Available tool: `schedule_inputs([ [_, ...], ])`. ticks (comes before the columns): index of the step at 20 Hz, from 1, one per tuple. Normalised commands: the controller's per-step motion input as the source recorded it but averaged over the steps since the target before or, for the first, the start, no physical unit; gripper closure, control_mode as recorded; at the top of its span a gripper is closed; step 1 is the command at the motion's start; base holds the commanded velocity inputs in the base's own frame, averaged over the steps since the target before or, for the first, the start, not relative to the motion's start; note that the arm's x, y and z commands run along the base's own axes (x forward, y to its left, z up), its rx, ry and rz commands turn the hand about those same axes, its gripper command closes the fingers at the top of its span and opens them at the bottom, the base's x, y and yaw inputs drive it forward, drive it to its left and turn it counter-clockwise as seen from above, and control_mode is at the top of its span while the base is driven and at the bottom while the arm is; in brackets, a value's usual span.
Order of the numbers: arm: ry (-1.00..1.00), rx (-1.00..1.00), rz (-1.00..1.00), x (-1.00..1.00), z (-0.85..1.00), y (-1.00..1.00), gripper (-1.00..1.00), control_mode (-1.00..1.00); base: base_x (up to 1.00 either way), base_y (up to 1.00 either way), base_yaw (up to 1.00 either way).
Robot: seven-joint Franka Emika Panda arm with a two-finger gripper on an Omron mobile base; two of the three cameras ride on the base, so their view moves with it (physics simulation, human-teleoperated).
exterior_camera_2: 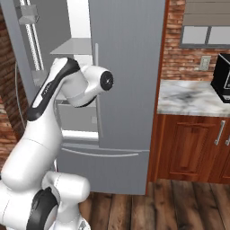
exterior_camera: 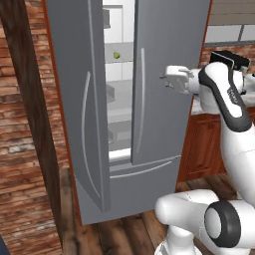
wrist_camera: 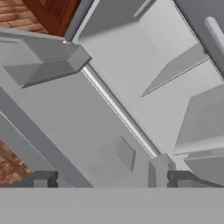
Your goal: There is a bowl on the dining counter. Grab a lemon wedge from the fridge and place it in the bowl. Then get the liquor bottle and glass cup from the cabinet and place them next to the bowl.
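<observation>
White arm [exterior_camera: 224, 94] reaches toward fridge [exterior_camera: 159, 89], gripper [wrist_camera: 111, 178] spread.

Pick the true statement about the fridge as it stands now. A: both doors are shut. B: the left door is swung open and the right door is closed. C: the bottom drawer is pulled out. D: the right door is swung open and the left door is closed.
B: in the left base view the left door stands swung out, baring the white shelves and a small green lemon wedge, while the right door sits flat and closed.

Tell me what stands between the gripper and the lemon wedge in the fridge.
In the left base view, the right fridge door stands between them: the gripper sits in front of it, and the lemon wedge lies on a shelf beyond its inner edge.
</observation>
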Motion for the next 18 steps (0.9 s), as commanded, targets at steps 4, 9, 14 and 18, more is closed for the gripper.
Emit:
schedule_inputs([
  [4, 0.00, -0.13, -0.15, 0.13, 0.07, -0.91, -1.00, -1.00, 0.00, 0.00, 0.00],
  [9, 0.00, -0.13, -0.07, 0.12, -0.02, -0.40, -1.00, -1.00, 0.00, 0.00, 0.00],
  [14, 0.00, -0.06, -0.03, 0.07, -0.17, 0.01, -1.00, -1.00, 0.00, 0.00, 0.00],
  [18, 0.00, -0.06, -0.06, 0.17, -0.25, 0.19, -1.00, -1.00, 0.00, 0.00, 0.00],
])
